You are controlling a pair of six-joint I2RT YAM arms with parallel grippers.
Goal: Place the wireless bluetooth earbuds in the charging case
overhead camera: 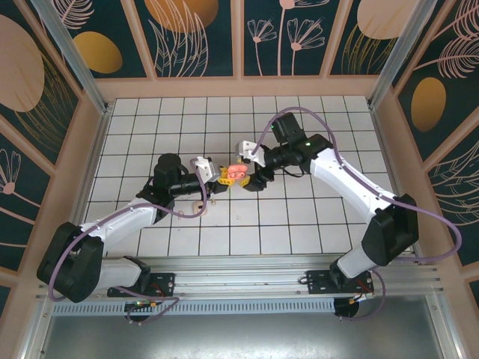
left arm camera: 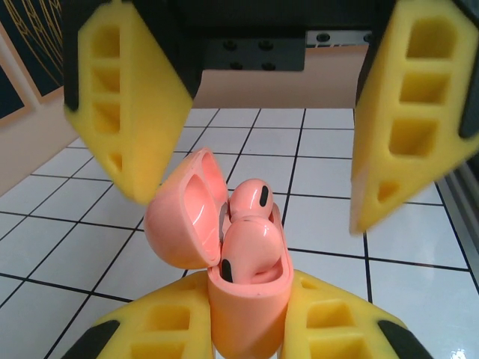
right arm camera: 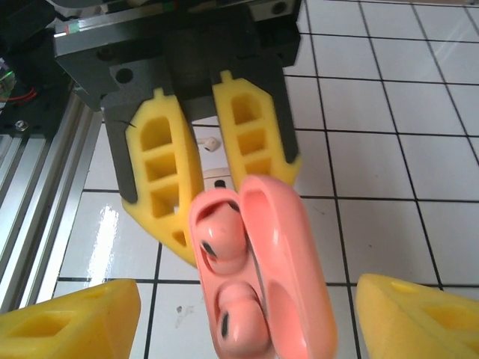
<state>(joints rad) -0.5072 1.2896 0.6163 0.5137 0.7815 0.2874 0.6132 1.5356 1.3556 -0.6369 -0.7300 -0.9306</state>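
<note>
White tiled table (overhead camera: pixel 299 217). Left arm (overhead camera: pixel 120 221) reaches from near-left corner up to table centre, forearm low, wrist pointing right. Right arm (overhead camera: pixel 352 183) rises from near-right, elbow high, bends back left so its wrist faces the left one; tips almost meet at centre.

Left gripper (left arm camera: pixel 247 299): yellow jaws clamped on lower body of the coral-pink charging case (left arm camera: pixel 251 325), held off the table. Right gripper (right arm camera: pixel 247 299): jaws apart, one each side of the case, not touching it.

Case lid (left arm camera: pixel 176 224) swung open to one side. Two coral-pink earbuds (left arm camera: pixel 243 254) sit in the case wells, black dots showing.

Two cream earbuds and a cream case lie on the tiles on the near side of the left gripper, well apart from the coral-pink case.
</note>
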